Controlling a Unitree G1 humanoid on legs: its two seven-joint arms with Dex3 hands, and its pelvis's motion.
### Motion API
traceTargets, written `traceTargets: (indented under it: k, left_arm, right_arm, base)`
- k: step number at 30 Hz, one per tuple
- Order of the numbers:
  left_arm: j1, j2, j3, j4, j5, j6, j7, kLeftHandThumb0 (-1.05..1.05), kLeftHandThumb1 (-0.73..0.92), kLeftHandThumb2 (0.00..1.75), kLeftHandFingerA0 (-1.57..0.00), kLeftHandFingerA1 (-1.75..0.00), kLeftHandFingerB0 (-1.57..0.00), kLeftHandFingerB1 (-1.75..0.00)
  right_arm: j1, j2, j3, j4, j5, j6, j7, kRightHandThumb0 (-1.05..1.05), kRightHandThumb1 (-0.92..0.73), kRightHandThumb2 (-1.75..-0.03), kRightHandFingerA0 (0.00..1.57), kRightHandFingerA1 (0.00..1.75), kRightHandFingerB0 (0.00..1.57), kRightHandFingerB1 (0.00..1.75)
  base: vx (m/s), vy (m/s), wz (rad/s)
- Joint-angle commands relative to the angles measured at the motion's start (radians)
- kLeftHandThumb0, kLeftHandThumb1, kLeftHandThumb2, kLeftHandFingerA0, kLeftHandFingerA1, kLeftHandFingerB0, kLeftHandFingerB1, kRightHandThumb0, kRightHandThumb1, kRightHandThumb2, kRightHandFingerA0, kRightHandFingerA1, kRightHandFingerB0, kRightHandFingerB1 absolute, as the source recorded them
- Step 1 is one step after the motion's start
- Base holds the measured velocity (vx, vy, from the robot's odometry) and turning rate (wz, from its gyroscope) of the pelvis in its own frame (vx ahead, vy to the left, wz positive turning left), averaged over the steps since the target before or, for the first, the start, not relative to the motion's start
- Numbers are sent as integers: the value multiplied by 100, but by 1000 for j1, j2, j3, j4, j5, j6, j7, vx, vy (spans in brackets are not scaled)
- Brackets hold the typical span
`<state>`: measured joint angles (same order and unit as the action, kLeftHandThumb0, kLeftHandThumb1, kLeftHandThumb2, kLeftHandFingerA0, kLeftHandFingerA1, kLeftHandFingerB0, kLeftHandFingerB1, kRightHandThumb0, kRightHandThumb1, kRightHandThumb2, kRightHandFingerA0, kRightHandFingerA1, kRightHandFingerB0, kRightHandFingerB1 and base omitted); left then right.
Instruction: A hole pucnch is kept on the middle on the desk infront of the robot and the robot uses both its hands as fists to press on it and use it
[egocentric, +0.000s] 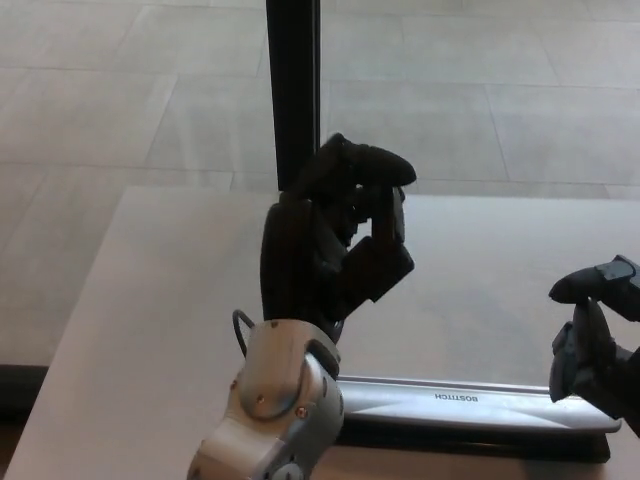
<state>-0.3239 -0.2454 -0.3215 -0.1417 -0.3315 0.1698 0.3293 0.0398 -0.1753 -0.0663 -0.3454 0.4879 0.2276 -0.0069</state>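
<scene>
Bostitch hole punch (480, 405) flat on desk (150, 300), untouched; left hand (335, 240) clenched above it, right hand (595, 340) curled shut nearby.

"BOSTITCH" in dark letters, upside down, on silver hole punch (480, 405) top cover.

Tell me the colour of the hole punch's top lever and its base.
Head view: the hole punch has a silver-grey lever over a black base.
</scene>
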Motion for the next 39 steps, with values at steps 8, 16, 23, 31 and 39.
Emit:
traceTargets:
  k: [8,16,23,31,39]
  left_arm:
    - [308,-277,-126,360,-12,-219,113,-32,81,82,-88,-175,-59,-147]
    - [316,-302,-149,435,1,-257,172,-37,80,78,-86,-175,-60,-147]
    - [299,-336,-159,485,32,-327,253,-36,79,79,-86,-175,-63,-147]
    - [281,-349,-191,589,124,-457,371,-32,85,79,-88,-175,-57,-147]
    - [265,-293,-344,785,407,-617,643,-26,73,100,-89,-175,-61,-159]
  right_arm:
    - [34,71,20,101,-120,-49,-24,-35,-64,-104,106,175,74,147]
    - [39,100,1,136,-143,-71,-35,-34,-69,-98,101,175,69,150]
    - [45,127,-16,135,-160,-63,-68,-36,-68,-97,102,175,70,152]
    - [57,214,-36,191,-174,-130,-114,-36,-66,-100,103,175,73,147]
    - [95,336,-50,305,-183,-311,-112,-33,-66,-101,105,175,76,147]
  base:
    - [0,0,0]
    - [0,0,0]
    - [0,0,0]
    - [0,0,0]
    - [0,0,0]
